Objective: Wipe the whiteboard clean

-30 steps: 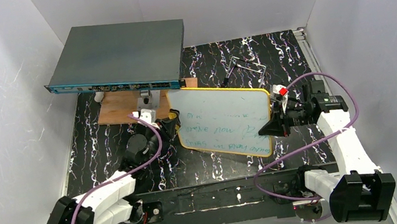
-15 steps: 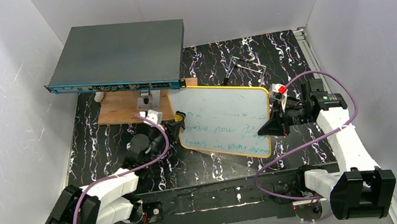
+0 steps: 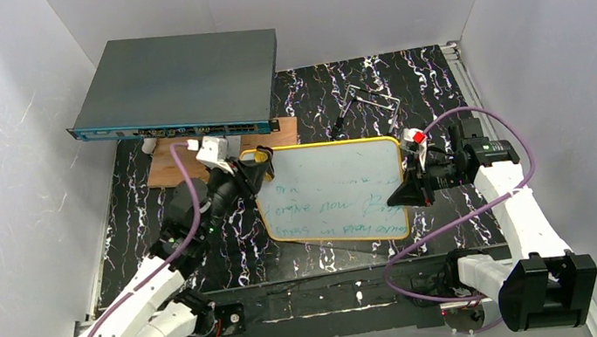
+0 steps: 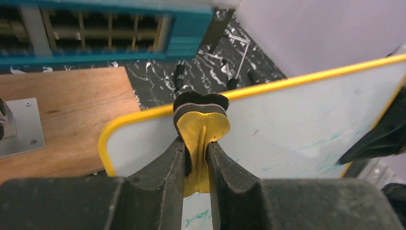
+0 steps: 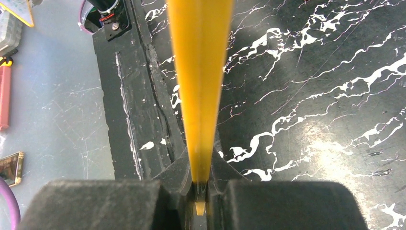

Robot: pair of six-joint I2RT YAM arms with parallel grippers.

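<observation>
Nearest me, the right gripper [image 3: 411, 190] was shut tight on the rt edge of the small white rounded-corner whiteboard w/ thin yellow frame [image 3: 333, 190]. The rt wrist view showed that yellow rim edge-on, pinched btwn the fingers. The board sat mid-table over the black white-veined marbled tabletop [image 3: 424, 80], apparently held a bit off it, judging by the shadow underneath. Green handwriting [image 3: 327, 208] ran across its lower lines, so by my reckoning hardly any wiping was done. Further back, the left gripper [image 4: 196, 148] was clamped on a soft yellow eraser pad w/ black felt tip [image 4: 201, 120], the felt resting at the board's far-left corner by the frame. That was the change: a sec earlier that arm was lower down, at the middle of the left edge. It had since reached fwd to the far corner, and the board had swung squarer to the table. Looked like set-up for a first pass from the top. Beyond lay a brown flat wooden board [image 3: 179, 159] and a big dark-grey flat box [image 3: 177, 84].
</observation>
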